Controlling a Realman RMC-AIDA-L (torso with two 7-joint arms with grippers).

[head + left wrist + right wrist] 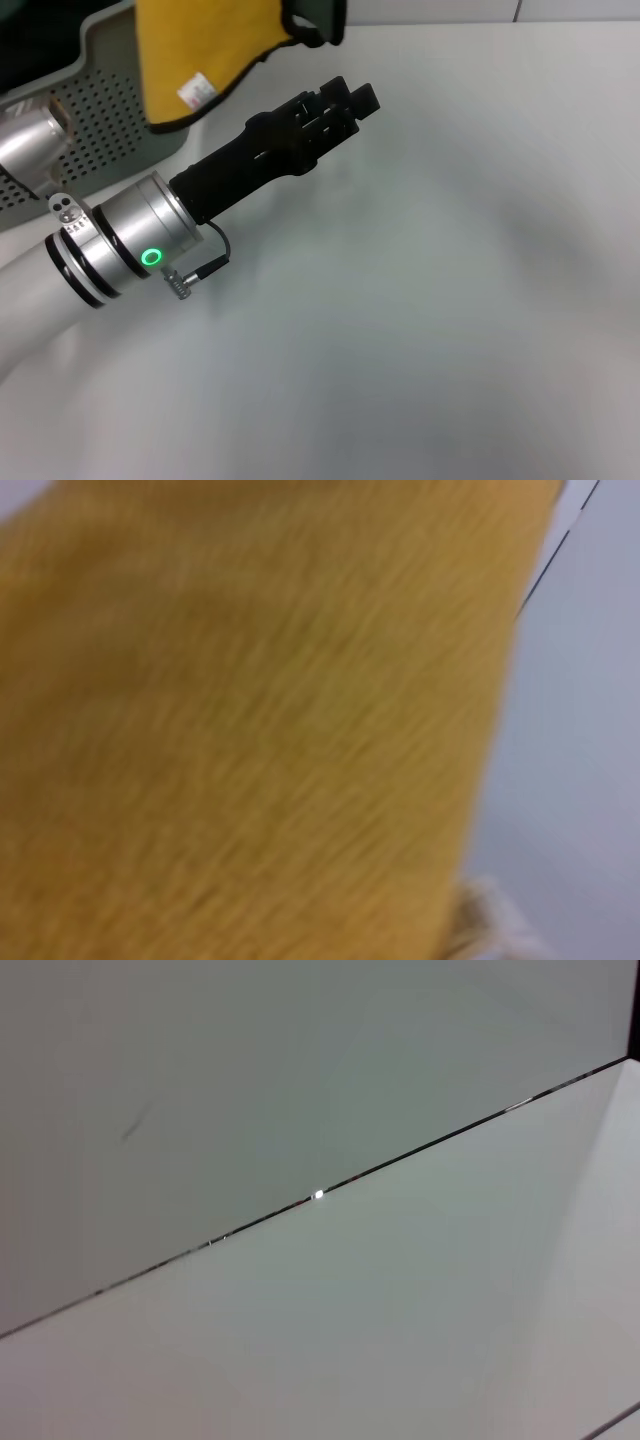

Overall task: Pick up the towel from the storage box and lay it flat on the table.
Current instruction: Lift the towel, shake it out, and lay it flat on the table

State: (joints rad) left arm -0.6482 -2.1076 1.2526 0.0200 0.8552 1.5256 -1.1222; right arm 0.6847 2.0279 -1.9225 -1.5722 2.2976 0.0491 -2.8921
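Overhead, the yellow towel [205,55] hangs from the right gripper, out of view, above the storage box [100,120].

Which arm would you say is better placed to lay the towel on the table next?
Right: it holds the towel, hanging above the box; the left gripper is open and empty.

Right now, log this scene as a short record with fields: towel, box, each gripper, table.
towel: yellow towel, lifted, hanging above the box's edge; it fills the left wrist view
storage box: grey perforated storage box, far left
left gripper: left gripper in the middle of the head view, jaws part open and empty
right gripper: right gripper over the table, holding the towel up
table: white table
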